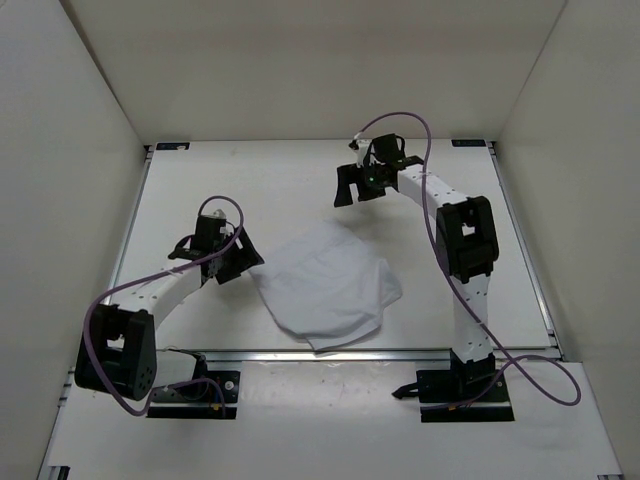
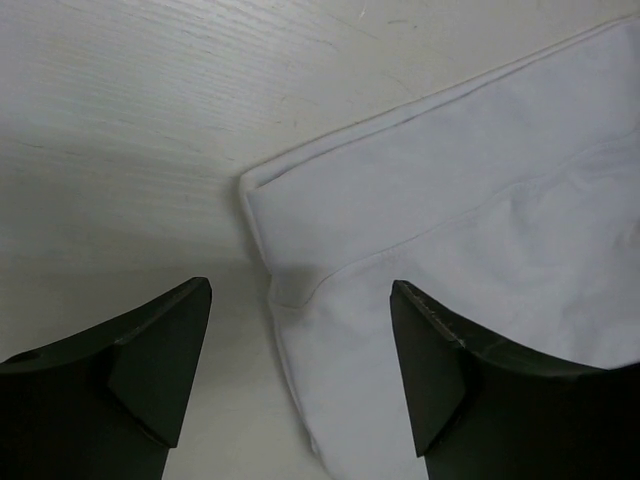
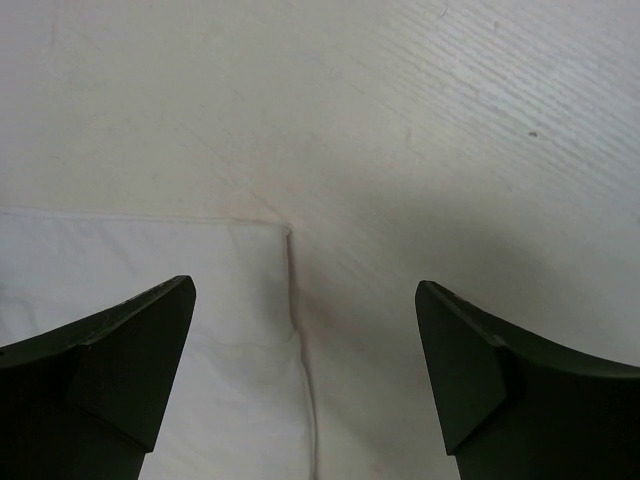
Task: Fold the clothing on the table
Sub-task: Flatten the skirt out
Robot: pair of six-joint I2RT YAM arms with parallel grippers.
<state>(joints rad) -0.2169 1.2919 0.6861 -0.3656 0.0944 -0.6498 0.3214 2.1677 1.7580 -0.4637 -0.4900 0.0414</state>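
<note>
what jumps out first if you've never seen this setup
The wrinkled white clothing lies near the front middle of the table, between two dark-jointed arms with purple cables. The left gripper hangs open right over the garment's left corner. The right gripper is open too, farther back on the right, with another hemmed corner showing in its wrist view.

The clothing (image 1: 325, 290) fills the near middle of the worktop (image 1: 250, 180); bare surface runs along the far side and both flanks. Walls (image 1: 60, 200) shut in left, right and far. The left tool (image 1: 238, 262) crowds the clothing's left corner; the right tool (image 1: 358, 188) hangs past its far edge.
</note>
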